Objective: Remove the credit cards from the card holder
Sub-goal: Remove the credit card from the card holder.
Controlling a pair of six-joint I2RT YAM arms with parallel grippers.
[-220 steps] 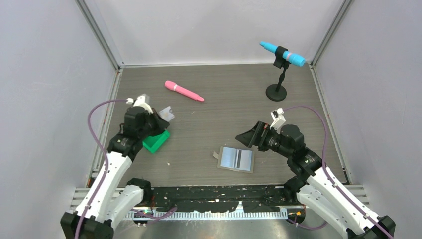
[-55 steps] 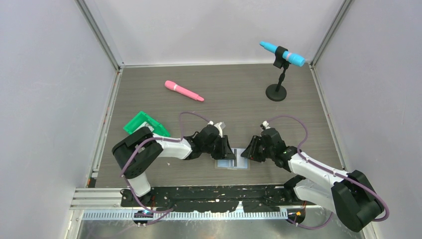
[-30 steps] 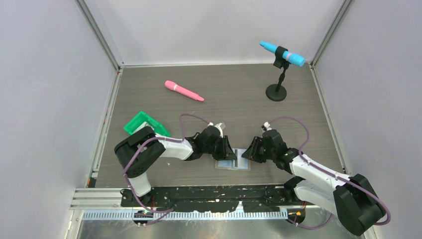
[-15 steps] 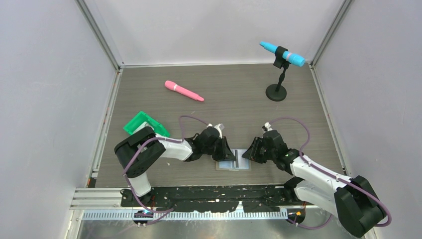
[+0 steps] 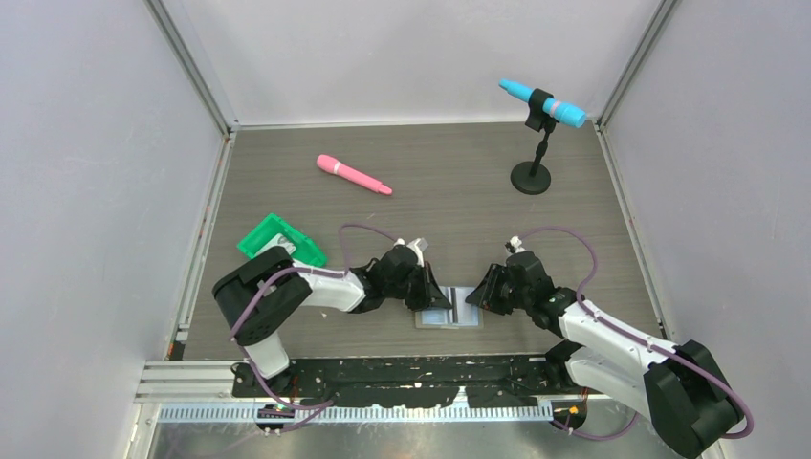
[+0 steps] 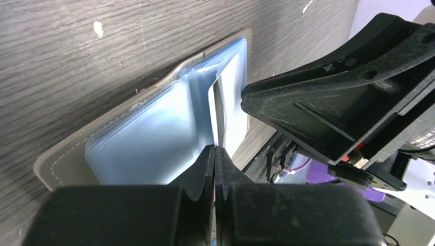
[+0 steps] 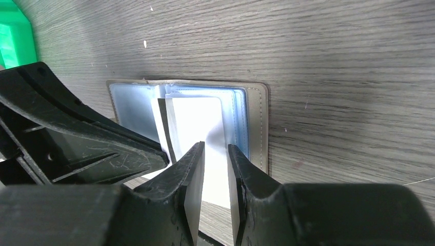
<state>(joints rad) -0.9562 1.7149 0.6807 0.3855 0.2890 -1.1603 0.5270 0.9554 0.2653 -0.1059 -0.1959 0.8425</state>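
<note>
The grey card holder lies open near the table's front, its pale blue pockets facing up. My left gripper comes in low from the left and is shut on the edge of a credit card, a white one with a dark stripe that stands up out of the middle fold. From the right, my right gripper hovers over the right-hand pocket, its jaws a narrow gap apart and holding nothing. A white card shows in that pocket. In the top view the two grippers nearly meet over the holder.
A green tray with a pale card in it sits left of the arms. A pink microphone-shaped toy lies at the back. A blue one rests on a black stand at the back right.
My left gripper's jaws have shut on the card at the holder's fold. Both arms have come down over the holder.
</note>
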